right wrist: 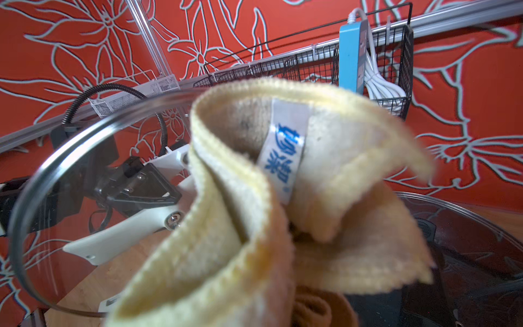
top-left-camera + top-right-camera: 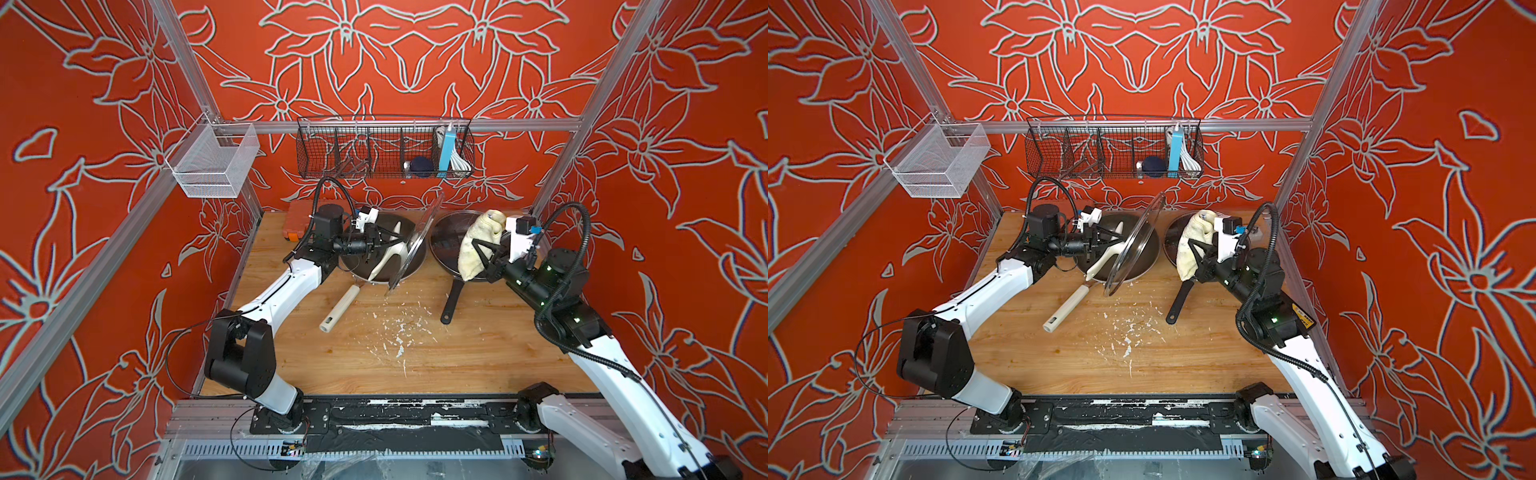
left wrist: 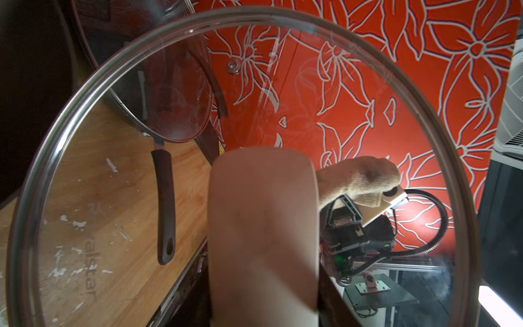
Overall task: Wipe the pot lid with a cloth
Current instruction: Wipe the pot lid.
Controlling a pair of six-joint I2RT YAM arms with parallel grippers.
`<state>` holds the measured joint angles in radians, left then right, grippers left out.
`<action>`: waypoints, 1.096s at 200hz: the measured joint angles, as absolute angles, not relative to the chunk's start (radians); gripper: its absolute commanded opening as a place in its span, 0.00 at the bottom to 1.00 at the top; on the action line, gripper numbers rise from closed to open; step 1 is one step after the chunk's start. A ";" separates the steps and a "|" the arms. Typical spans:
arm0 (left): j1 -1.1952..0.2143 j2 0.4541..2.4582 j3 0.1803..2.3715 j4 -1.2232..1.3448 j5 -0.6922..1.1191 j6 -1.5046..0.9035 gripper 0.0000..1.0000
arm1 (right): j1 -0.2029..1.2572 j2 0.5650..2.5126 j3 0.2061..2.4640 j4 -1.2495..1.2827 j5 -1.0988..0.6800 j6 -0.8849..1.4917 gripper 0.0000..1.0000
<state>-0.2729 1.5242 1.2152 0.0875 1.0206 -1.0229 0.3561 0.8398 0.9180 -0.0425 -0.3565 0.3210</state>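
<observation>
Two grips over the worktop: left fingers pinch the upright pot lid by its handle, right fingers clamp the cloth

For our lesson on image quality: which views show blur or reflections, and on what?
Left wrist view: the cream handle is blurred and the glass lid carries faint reflections; right wrist view: the cloth blurs at its edges; both top views: sharp, evenly lit.

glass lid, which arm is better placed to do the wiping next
Right: the right gripper grips the yellow cloth beside the glass lid; the left gripper holds it up by its cream handle.
</observation>
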 measured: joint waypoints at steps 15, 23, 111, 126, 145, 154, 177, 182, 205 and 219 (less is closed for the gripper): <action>-0.273 1.501 1.212 0.018 0.958 -0.935 0.00 | 0.356 0.830 0.926 -0.052 -0.367 0.318 0.00; -0.273 1.482 1.204 -0.011 0.920 -0.884 0.00 | 0.356 0.828 0.930 -0.060 -0.373 0.315 0.00; -0.285 1.271 1.050 -0.086 0.574 -0.345 0.00 | 0.539 0.917 1.137 -0.260 -0.306 0.166 0.00; -0.312 1.255 1.042 -0.092 0.501 -0.229 0.00 | 0.582 0.961 1.203 -0.324 -0.266 0.139 0.00; -0.374 1.234 1.031 -0.092 0.403 -0.059 0.00 | 0.612 1.027 1.292 -0.400 -0.214 0.124 0.00; -0.407 1.224 1.023 -0.090 0.365 0.012 0.00 | 0.617 1.054 1.325 -0.431 -0.192 0.122 0.00; -0.496 1.196 0.974 -0.057 0.277 0.170 0.00 | 0.620 1.130 1.414 -0.525 -0.141 0.133 0.00; -0.514 1.191 0.958 -0.041 0.259 0.199 0.00 | 0.620 1.146 1.432 -0.545 -0.132 0.139 0.00; -0.574 1.171 0.888 0.020 0.187 0.313 0.00 | 0.620 1.204 1.483 -0.616 -0.081 0.173 0.00; -0.594 1.163 0.851 0.056 0.158 0.374 0.00 | 0.620 1.226 1.488 -0.654 -0.060 0.191 0.00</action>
